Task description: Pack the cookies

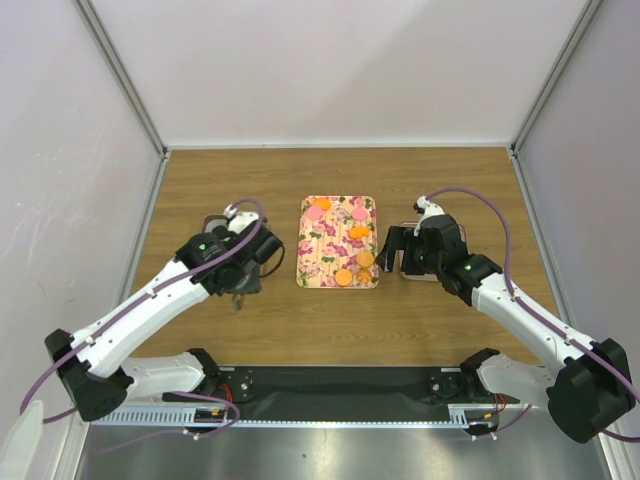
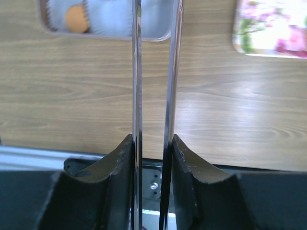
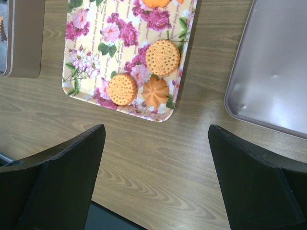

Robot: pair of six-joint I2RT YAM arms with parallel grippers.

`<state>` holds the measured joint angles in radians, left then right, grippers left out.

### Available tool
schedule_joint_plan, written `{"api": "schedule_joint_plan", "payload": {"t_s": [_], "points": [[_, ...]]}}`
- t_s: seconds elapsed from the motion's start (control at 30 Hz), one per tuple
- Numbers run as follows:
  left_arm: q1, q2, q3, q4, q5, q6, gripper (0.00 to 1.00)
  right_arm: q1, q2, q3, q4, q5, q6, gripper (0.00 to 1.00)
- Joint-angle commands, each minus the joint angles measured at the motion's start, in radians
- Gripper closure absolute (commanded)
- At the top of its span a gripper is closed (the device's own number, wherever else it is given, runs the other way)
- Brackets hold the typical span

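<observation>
Orange cookies (image 3: 163, 58) are shown on a floral tray (image 3: 91, 48), just ahead of the right claw (image 3: 157, 129), which is spread wide and empty. One more is seen in the tin (image 2: 158, 37), ahead and left of the left claw (image 2: 152, 139), in which metal tongs (image 2: 136, 72) are pinched. The right claw is judged the nearer to the tray's cookies; a lid (image 3: 273, 62) lies to its right.

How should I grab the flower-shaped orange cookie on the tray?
Come straight down from above and pinch the flower cookie by its edges: it lies flat on the tray. Probably close across the sides away from the dotted cookie, which sits right beside it.
</observation>
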<state>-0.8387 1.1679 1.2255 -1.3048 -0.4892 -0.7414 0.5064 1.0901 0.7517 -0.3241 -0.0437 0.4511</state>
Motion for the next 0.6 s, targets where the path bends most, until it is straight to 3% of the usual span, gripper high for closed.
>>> {"api": "schedule_joint_plan", "payload": {"t_s": [0.0, 0.23, 0.57], "points": [[0.058, -0.057, -0.056, -0.028, -0.017, 0.014, 0.66, -0.003, -0.010, 0.000, 0.025, -0.013, -0.011, 0.05], [0.153, -0.105, -0.136, -0.010, 0.005, 0.037, 0.65, -0.002, -0.010, -0.002, 0.026, -0.022, -0.009, 0.05], [0.196, -0.088, -0.201, 0.039, 0.023, 0.076, 0.64, 0.000, -0.019, -0.006, 0.026, -0.028, -0.008, 0.05]]}}
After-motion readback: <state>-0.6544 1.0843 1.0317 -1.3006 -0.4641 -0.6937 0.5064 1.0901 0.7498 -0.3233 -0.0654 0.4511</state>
